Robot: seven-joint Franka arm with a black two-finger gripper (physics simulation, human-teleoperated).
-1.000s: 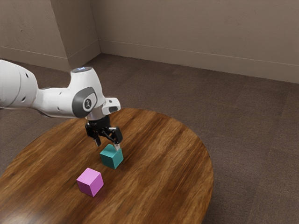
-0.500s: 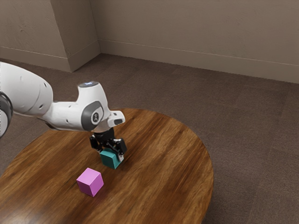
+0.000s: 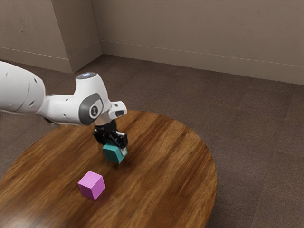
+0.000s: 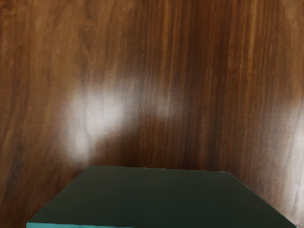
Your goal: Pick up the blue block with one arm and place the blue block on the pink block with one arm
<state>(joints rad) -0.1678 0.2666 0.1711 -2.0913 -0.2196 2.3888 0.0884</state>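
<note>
Clasping the teal-blue cubic block (image 3: 113, 154) from two sides, my black pincer (image 3: 115, 146) holds it seemingly just above the round wooden surface (image 3: 171, 161). The pink cubic block (image 3: 91, 185) rests apart on that surface, toward the exterior view's lower left.

Soft light, glare on table (image 4: 95, 114).
</note>
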